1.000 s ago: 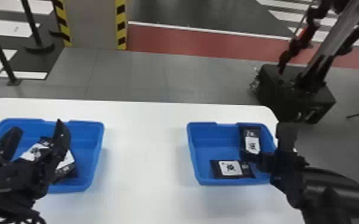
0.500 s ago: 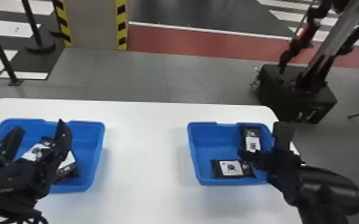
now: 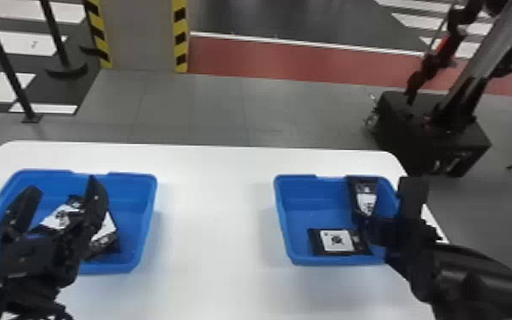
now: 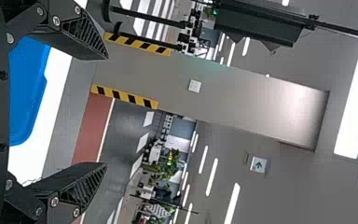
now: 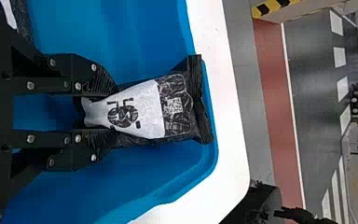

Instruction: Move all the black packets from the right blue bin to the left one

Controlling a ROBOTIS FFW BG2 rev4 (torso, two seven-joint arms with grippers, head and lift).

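Between the bins (image 3: 283, 225), wide tabletop (image 3: 217, 230)

A pillar (image 3: 140, 34) and posts (image 3: 5, 64) stand beyond the table (image 3: 217, 212).

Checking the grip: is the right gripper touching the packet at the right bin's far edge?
Touching. In the right wrist view, the fingers of the right gripper press both sides of the packet, pinching it narrow.

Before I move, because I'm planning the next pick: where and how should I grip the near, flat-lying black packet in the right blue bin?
Probably across the white-labelled middle of the black packet, from above: it lies flat, long sides running left-right, close to the bin's near wall.
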